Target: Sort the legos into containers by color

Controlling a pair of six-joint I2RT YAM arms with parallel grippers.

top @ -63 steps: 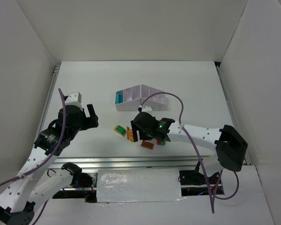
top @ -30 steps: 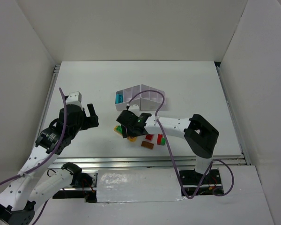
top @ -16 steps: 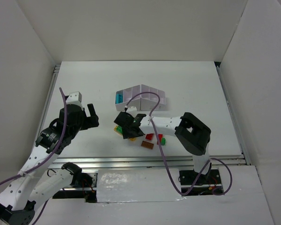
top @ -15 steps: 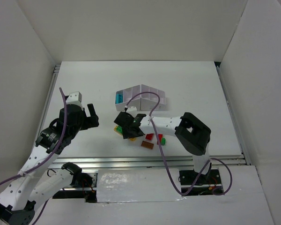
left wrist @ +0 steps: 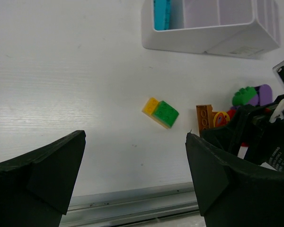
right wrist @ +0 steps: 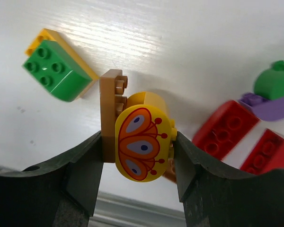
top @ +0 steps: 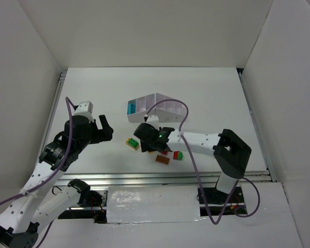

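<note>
My right gripper [right wrist: 138,152] is shut on a yellow lego printed with a butterfly [right wrist: 143,144], which is joined to an orange-brown lego [right wrist: 109,113]. In the top view this gripper [top: 148,146] hovers low over the pile in front of the white containers tray [top: 163,98]. A light blue lego [top: 130,108] lies in the tray's leftmost compartment. A green-and-yellow lego [top: 132,143] rests just left of the right gripper. Red legos [right wrist: 227,128], a green one [right wrist: 274,81] and a purple one [right wrist: 274,107] lie to its right. My left gripper [top: 105,129] hangs open and holds nothing, left of the pile.
A brown lego [top: 162,159] and a small green lego [top: 179,155] lie near the table's front metal rail [top: 160,178]. White walls enclose the table on three sides. The right arm's purple cable [top: 170,106] loops over the tray.
The right gripper's jaws have closed on the yellow butterfly lego and shifted slightly right, uncovering the green-and-yellow lego. The right arm's elbow swung right. The left arm barely moved.
</note>
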